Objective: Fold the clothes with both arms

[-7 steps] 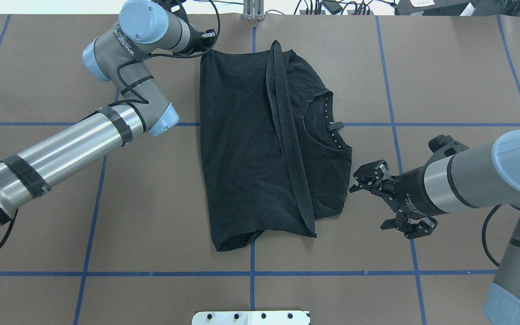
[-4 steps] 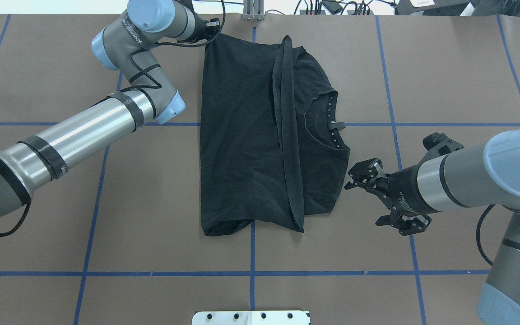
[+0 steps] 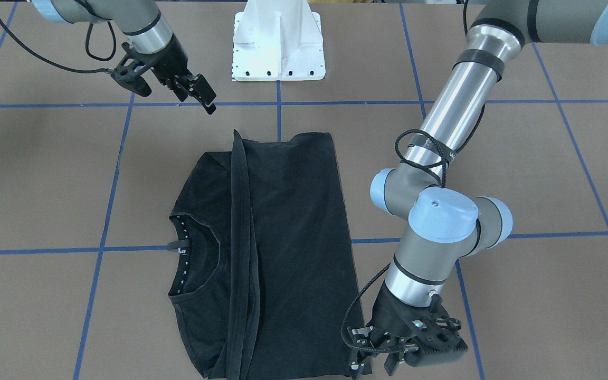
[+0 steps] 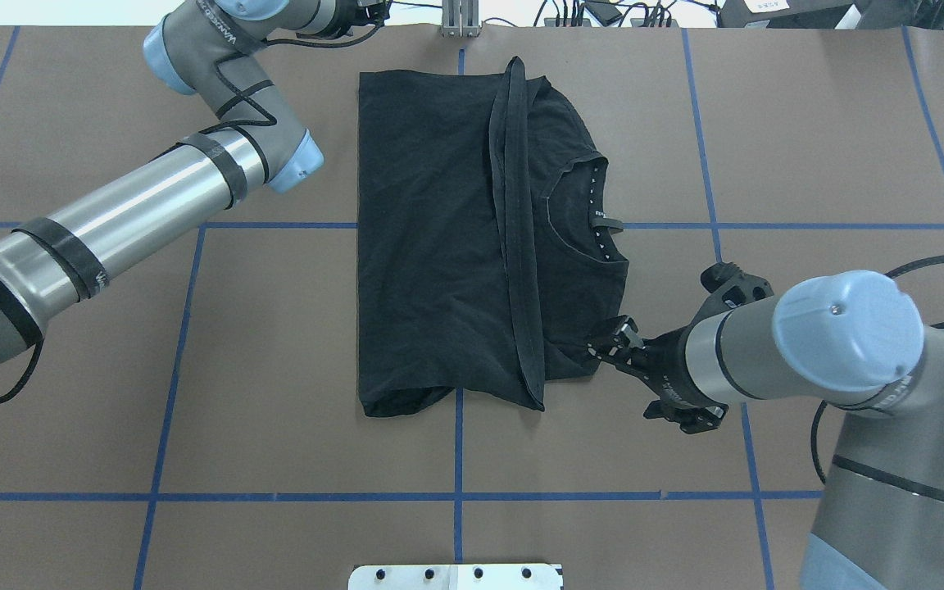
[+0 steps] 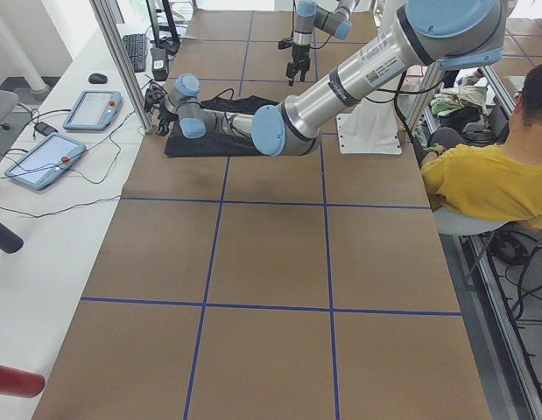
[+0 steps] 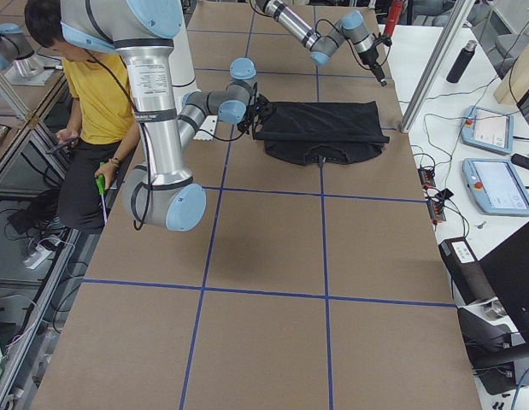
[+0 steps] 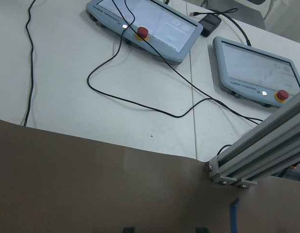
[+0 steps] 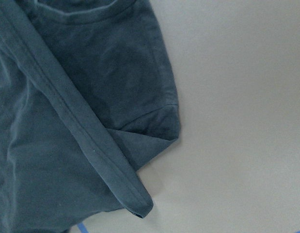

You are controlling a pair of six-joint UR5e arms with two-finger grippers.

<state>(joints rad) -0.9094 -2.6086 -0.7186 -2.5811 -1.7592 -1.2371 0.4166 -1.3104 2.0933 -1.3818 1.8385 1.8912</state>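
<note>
The black T-shirt (image 4: 439, 238) lies flat on the brown table, folded lengthwise, with a hem band running along it and the white-dotted collar (image 4: 599, 217) facing right. It also shows in the front view (image 3: 283, 253) and the right wrist view (image 8: 67, 97). My left gripper (image 3: 375, 364) is open and empty at the shirt's far-left corner, by the table's far edge. Its wrist view shows no cloth. My right gripper (image 4: 648, 378) is open, held just off the shirt's near-right corner (image 8: 162, 124), one finger (image 4: 615, 342) over the cloth's edge.
Blue tape lines grid the table. A white base plate (image 4: 456, 576) sits at the near edge. An aluminium post (image 7: 261, 155) stands at the far edge, with two teach pendants (image 7: 145, 26) and cables behind it. A person in yellow (image 5: 489, 179) sits beside the robot.
My left gripper dragged the shirt toward the far edge, then let go of its corner and drew back. My right gripper moved left to the shirt's near-right corner.
</note>
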